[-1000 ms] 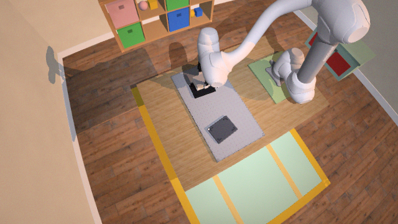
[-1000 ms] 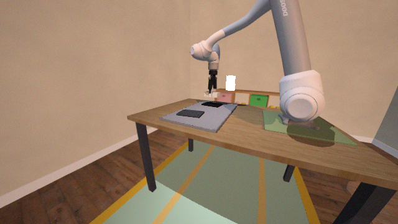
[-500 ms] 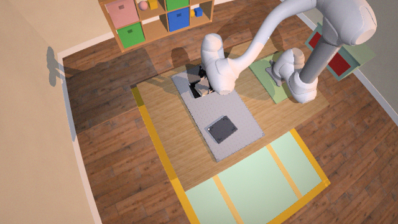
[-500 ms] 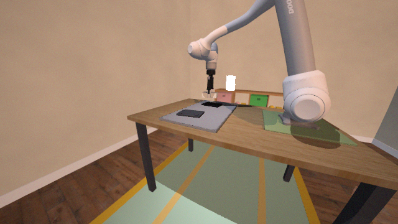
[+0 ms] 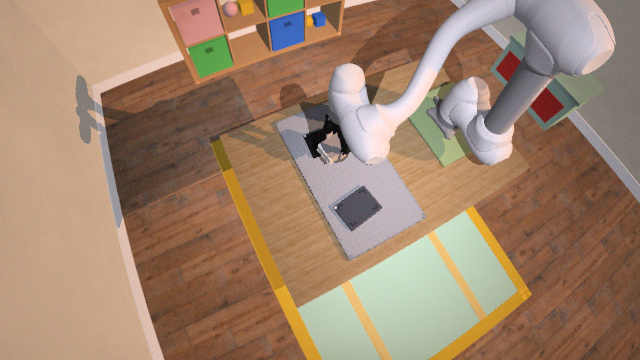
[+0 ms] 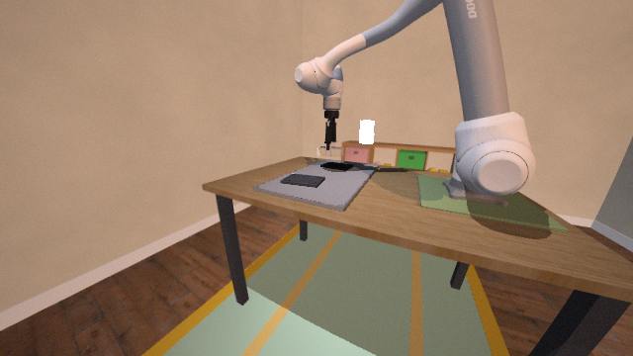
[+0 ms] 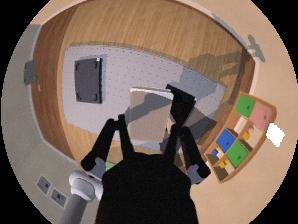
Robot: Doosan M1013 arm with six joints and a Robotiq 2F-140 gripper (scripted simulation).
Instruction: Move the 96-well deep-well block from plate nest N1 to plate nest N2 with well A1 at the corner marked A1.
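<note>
My gripper (image 6: 328, 142) is shut on the pale, translucent deep-well block (image 6: 332, 148) and holds it in the air above the black nest N1 (image 6: 338, 166). From above, the block (image 5: 327, 154) shows at the near edge of N1 (image 5: 320, 142), mostly hidden by the arm's wrist. In the wrist view the block (image 7: 149, 119) sits between my fingers. The dark grey nest N2 (image 5: 357, 207) lies empty further along the grey baseplate (image 5: 350, 185), with a white mark at one corner (image 5: 335, 207). N2 also shows in the side view (image 6: 303, 180) and in the wrist view (image 7: 88, 82).
The baseplate lies on a wooden table (image 6: 396, 208). The arm's base stands on a green mat (image 6: 475, 203) at the table's right side. A shelf with coloured bins (image 5: 250, 30) stands against the wall behind the table.
</note>
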